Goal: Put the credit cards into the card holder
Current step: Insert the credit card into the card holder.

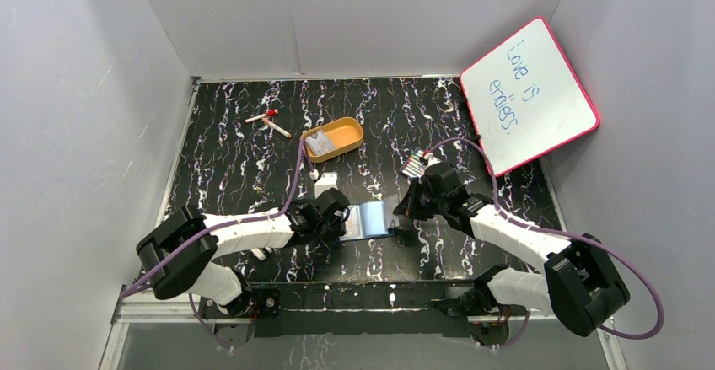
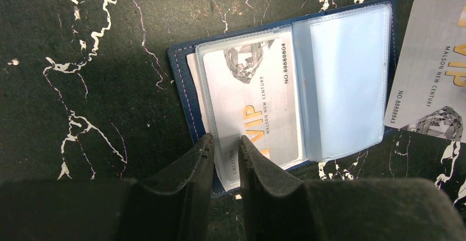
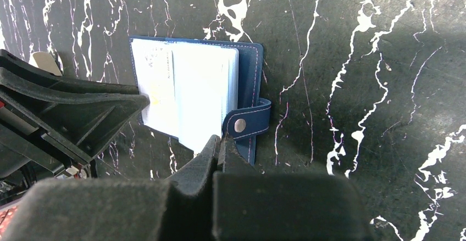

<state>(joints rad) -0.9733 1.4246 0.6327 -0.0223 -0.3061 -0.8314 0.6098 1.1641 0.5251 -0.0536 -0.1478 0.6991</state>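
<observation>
Open card holder (image 1: 368, 218) on the desk (image 1: 253, 109) between the two arms, one card already in it

One card (image 2: 247, 98) sits flat in a clear sleeve (image 2: 242, 39) of the holder; the left fingers (image 2: 192, 169) are slightly apart, tips down on that card's near edge, with nothing pinched between them; a second card (image 2: 434, 71) is held up in the right fingers; the right fingers (image 3: 200, 164) are pressed fully together, their tips at the holder's edge right by the snap tab (image 3: 247, 121)
</observation>
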